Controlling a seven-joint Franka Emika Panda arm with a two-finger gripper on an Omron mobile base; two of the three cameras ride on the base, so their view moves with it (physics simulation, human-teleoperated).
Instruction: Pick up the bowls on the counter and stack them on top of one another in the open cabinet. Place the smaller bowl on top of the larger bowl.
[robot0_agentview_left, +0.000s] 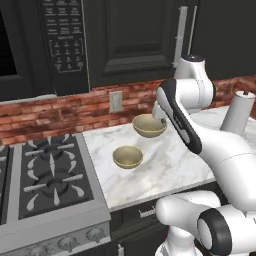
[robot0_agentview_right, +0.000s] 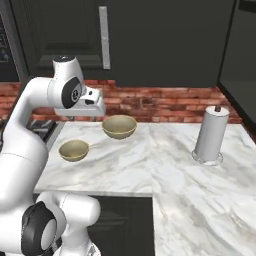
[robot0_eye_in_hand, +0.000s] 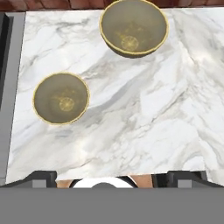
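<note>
1. Hand view looked down on the counter (robot0_eye_in_hand: 144, 127), white marble.
2. Larger bowl (robot0_eye_in_hand: 134, 27) sat near the counter's brick-wall edge.
3. Smaller bowl (robot0_eye_in_hand: 61, 98) sat apart from it, nearer the hob (robot0_agentview_left: 50, 175).
4. Gripper (robot0_eye_in_hand: 117, 178) hovered above the counter, jaws spread wide, empty.

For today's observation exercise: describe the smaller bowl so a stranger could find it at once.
Start at the white marble counter right of the gas hob. Two golden bowls sit there; the smaller bowl lies nearer the front edge and the hob, while the larger bowl sits nearer the brick wall.
</note>
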